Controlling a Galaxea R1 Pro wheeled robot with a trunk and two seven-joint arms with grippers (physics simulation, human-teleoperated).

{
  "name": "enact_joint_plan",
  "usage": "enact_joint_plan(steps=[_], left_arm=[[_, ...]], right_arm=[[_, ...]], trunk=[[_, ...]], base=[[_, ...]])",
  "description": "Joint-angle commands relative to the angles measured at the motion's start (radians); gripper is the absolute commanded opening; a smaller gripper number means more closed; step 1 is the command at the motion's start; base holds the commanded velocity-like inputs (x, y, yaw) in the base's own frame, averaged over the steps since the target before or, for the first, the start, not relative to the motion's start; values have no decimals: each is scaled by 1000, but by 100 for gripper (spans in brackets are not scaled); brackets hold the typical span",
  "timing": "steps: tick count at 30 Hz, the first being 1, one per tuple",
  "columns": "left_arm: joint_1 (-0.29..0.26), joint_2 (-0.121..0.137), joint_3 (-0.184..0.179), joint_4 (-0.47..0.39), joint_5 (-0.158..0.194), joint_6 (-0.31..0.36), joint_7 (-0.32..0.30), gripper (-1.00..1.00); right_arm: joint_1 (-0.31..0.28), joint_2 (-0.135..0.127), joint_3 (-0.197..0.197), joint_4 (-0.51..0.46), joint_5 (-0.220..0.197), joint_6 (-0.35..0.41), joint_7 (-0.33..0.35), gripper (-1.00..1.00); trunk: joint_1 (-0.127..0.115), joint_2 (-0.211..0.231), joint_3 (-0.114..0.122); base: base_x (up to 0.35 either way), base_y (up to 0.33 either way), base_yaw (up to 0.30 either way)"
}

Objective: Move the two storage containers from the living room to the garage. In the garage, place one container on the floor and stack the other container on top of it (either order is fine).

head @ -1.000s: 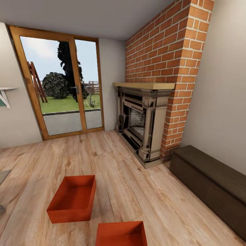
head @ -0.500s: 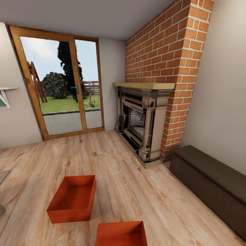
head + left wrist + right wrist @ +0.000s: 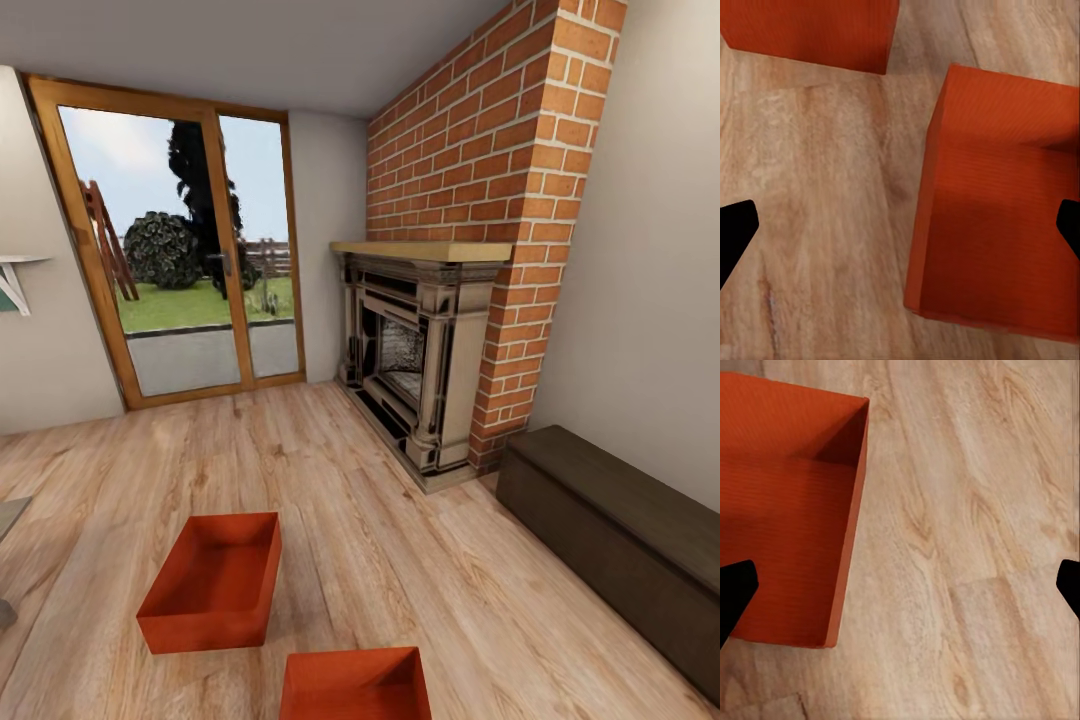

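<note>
Both storage containers are red-orange open-top bins resting on the light wood planks of the living room. One storage container lies left of centre, the other is cut off by the head view's lower edge. My left gripper hangs open above the planks, its span reaching over a container, with the second container farther off. My right gripper is open too, over the planks beside a container. Nothing is held. The garage and its floor are out of view.
A brick fireplace stands ahead on the right, with a long dark brown chest along the right wall. A glass patio door is at the back left. Open wood planks lie between the containers and the fireplace.
</note>
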Motion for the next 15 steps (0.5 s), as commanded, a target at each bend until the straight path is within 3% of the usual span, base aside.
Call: enact_joint_plan(steps=[1,5,7,8,10,11,15], left_arm=[[0,1,3,-31,-1,40,1,100],[-1,7,3,-162,-1,218,1,100],[-3,9,3,-256,-1,312,2,100],[-8,8,3,-336,-1,363,3,100],[-20,6,3,-375,-1,396,3,100],[-39,4,3,-391,-1,430,4,100],[-209,4,3,-413,-3,705,4,100]], right_arm=[[-18,-1,7,-6,6,3,-8,100],[-107,-1,6,-16,2,67,-7,100],[-168,-2,5,-19,2,172,-5,100],[-226,1,5,-24,2,268,-4,100],[-266,3,5,-26,2,306,-4,100],[-288,4,5,-28,1,321,-3,100],[-381,7,5,-30,0,366,-3,100]], trunk=[[0,-1,-1],[0,-1,-1],[0,-1,-1],[0,-1,-1],[0,-1,-1],[0,-1,-1],[0,-1,-1]], base=[[0,0,0],[0,0,0],[0,0,0],[0,0,0],[0,0,0],[0,0,0],[0,0,0]])
